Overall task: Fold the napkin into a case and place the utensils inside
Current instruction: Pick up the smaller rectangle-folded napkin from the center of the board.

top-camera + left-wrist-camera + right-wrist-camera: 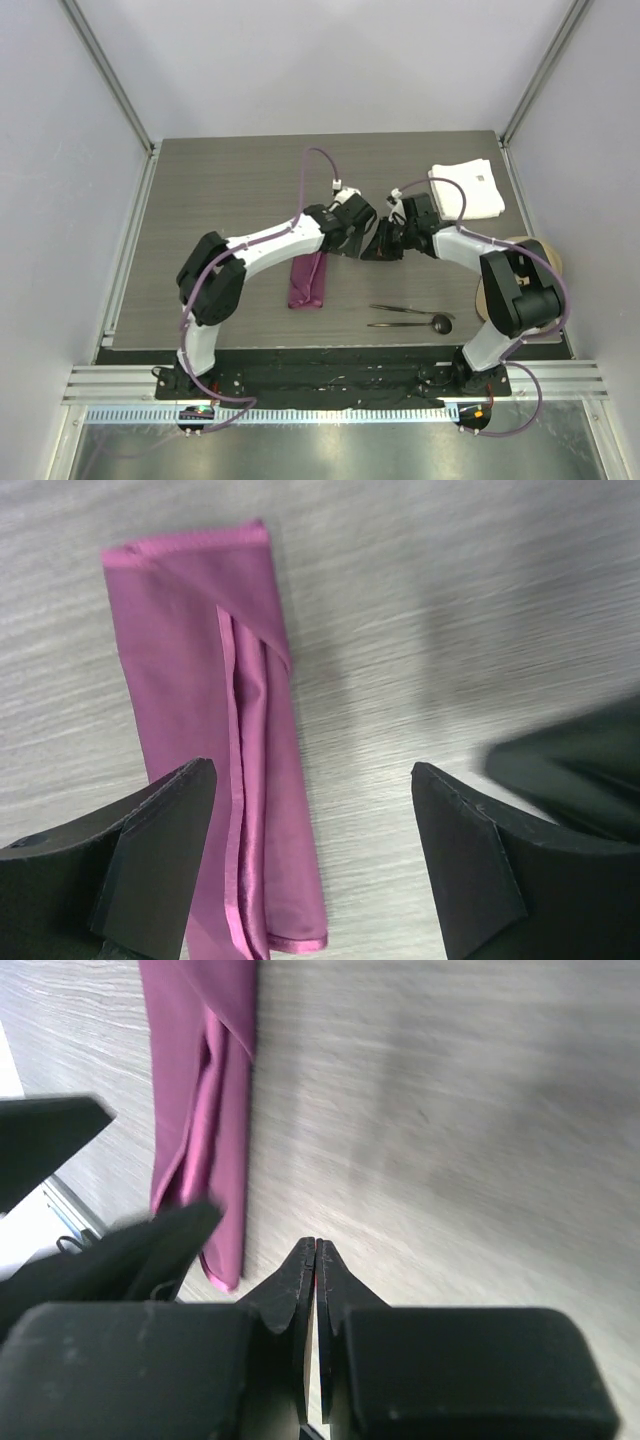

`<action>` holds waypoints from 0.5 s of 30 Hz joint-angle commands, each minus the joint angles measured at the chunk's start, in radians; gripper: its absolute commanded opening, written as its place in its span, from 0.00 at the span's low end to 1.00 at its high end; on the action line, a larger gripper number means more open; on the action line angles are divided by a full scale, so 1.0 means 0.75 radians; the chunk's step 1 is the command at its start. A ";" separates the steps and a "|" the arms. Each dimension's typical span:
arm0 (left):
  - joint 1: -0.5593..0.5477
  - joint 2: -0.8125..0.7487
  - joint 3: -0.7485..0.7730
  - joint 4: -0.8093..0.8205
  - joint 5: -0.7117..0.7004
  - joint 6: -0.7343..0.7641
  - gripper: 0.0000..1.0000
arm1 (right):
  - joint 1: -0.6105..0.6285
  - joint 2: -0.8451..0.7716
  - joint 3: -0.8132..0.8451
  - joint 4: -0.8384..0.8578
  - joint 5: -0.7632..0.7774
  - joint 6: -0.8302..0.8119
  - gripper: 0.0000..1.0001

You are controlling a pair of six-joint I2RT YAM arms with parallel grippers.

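Observation:
The napkin (307, 283) lies flat on the table as a long narrow magenta case (200, 680), with a diagonal flap across its far end. My left gripper (310, 770) hangs open above the case's far half, one finger (165, 830) over the cloth and the other (465, 840) over bare table; nothing is between them. My right gripper (316, 1245) is shut and empty, hovering close to the right of the left one (382, 247). The two dark utensils (408, 309) lie side by side near the front edge, the spoon's round head (441, 322) at the right.
A folded white cloth (470, 190) sits at the back right corner. A tan round object (522, 262) lies at the right edge, partly behind the right arm. In the right wrist view the left gripper's fingers (120, 1250) show at the left, beside the case (205, 1090).

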 commanded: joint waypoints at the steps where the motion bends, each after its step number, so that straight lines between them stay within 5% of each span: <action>1: -0.014 0.102 0.121 -0.204 -0.178 -0.012 0.82 | -0.046 -0.152 -0.110 0.001 -0.043 -0.043 0.09; 15: -0.057 0.340 0.254 -0.388 -0.334 -0.163 0.77 | -0.057 -0.279 -0.196 -0.027 -0.088 -0.076 0.08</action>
